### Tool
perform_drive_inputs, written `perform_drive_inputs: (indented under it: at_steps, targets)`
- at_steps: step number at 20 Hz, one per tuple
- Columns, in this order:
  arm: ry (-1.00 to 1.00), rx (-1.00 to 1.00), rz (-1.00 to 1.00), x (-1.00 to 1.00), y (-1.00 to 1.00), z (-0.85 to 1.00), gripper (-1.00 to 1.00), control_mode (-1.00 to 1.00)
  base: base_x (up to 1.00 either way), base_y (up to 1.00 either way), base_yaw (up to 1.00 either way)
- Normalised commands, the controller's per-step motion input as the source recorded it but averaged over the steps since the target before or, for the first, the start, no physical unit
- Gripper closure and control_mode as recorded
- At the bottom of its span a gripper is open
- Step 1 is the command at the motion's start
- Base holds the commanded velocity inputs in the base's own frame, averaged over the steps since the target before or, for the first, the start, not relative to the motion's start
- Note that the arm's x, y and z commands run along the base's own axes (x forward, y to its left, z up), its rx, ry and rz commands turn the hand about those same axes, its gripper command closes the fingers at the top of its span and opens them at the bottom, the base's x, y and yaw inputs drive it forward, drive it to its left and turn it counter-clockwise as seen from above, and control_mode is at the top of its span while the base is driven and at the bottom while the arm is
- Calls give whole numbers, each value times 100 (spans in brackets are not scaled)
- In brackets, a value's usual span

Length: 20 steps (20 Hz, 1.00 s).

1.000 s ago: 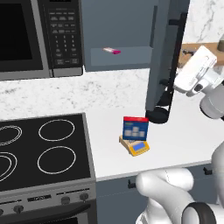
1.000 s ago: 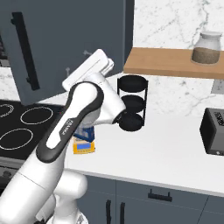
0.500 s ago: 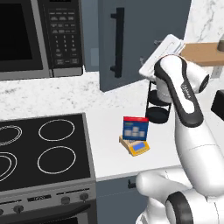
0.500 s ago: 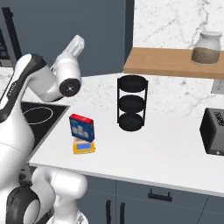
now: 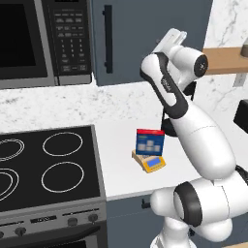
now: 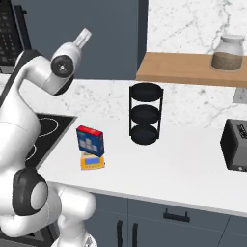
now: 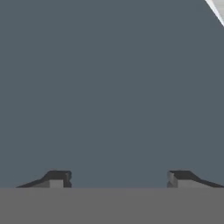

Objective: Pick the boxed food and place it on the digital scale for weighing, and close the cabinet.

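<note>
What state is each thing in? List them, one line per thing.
cabinet: door shut, flush with its front.
boxed food: upright on the scale.
digital scale: on the counter, carrying the box.
gripper: jaws apart, nothing between them, facing the cabinet door.
microwave: door shut.
glass jar: lidded, upright on the wooden shelf.
three-tier rack: upright.

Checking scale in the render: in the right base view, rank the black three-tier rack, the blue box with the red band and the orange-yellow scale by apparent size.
1. Black three-tier rack, largest
2. Blue box with red band
3. Orange-yellow scale, smallest, partly hidden behind the box
</note>
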Motion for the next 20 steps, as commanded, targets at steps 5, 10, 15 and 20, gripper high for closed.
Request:
perform_drive_inputs:
  at_steps: [5, 10, 15, 20]
  targets:
    - [2, -1, 0, 80, -7, -44, -100, -100, 0, 0, 0]
    - [0, -4, 0, 100, 0, -96, -100, -100, 0, 0, 0]
    - [0, -4, 0, 87, 0, -100, -100, -100, 0, 0, 0]
    - [10, -1, 0, 66, -10, -100, -100, -100, 0, 0, 0]
